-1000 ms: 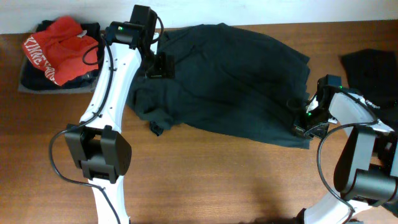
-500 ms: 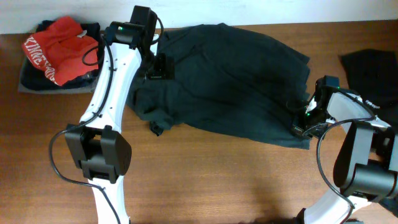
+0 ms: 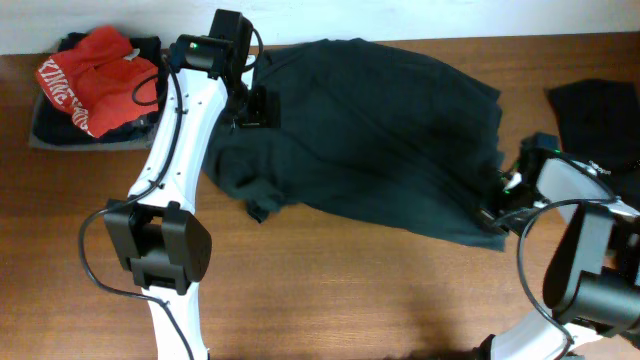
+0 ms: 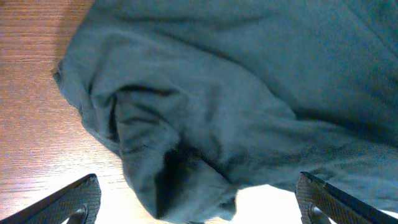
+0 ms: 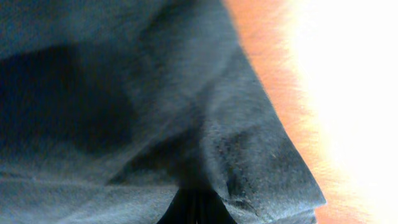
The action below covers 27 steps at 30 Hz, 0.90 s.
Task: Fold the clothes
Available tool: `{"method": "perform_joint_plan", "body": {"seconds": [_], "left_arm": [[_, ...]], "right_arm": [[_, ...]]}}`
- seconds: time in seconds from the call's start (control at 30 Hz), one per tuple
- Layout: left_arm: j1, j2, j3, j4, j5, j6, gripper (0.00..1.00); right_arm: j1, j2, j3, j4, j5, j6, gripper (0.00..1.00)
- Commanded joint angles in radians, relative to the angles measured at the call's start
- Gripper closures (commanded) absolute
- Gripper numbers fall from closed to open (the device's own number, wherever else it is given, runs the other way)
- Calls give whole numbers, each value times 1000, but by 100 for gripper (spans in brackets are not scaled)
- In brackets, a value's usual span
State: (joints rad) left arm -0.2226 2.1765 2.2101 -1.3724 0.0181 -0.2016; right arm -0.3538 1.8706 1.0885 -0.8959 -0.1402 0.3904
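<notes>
The right gripper (image 3: 499, 208), clamped on the hem corner of the limp dark teal-grey T-shirt (image 3: 370, 130) spread across the brown wooden table (image 3: 350, 290), had tugged it slightly rightward, while the left gripper (image 3: 258, 108) stayed hovering wide open above its bunched side.

Right gripper (image 3: 497, 214) tips buried in hem of teal-grey shirt (image 3: 370, 130), so overhead can't show its jaws; right wrist view is all close, soft-focus cloth, tabletop (image 5: 277, 81) there blown out white. Left gripper (image 3: 256, 108): in wrist view only fingertips (image 4: 78, 200), cropped at btm corners; shirt runs off top & right. Black garment (image 3: 595, 110) cut by right edge. Lettering on red garment (image 3: 90, 70) only partly readable; dark pile (image 3: 55, 125) under it mostly covered.
</notes>
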Motion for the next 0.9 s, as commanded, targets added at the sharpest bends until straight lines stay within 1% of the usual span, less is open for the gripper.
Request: {"method": "perform_joint_plan", "body": {"seconds": [0.0,0.13,0.3,0.5,0.6,0.73,0.8,0.87], "left_arm": [[3,-16,-1,-8,-8,13,1],[3,-16,-1,-6,-8,13,1],[3,-15,-1,-8,-8,13,1],[3,-16,-1,-10,-8,13,1],[3,-15,-1,-8,-8,13,1],[3,-16,-1,-8,-8,13,1],[3,-16,-1,-8,-8,13,1],[3,-16,-1,-8,-8,13,1]], "right_arm": [[-129,87,-82,-1,150,37,96],[-232,87,-78,12,153,37,96],[-317,87,-42,22,170,34,96],[-404,87,84,-39,179,38,96],[-420,87,169,-102,177,38,96],[-404,83,337,-278,158,24,96],[-386,74,405,-336,96,-28,96],[-359,55,481,-398,-16,-117,95]]}}
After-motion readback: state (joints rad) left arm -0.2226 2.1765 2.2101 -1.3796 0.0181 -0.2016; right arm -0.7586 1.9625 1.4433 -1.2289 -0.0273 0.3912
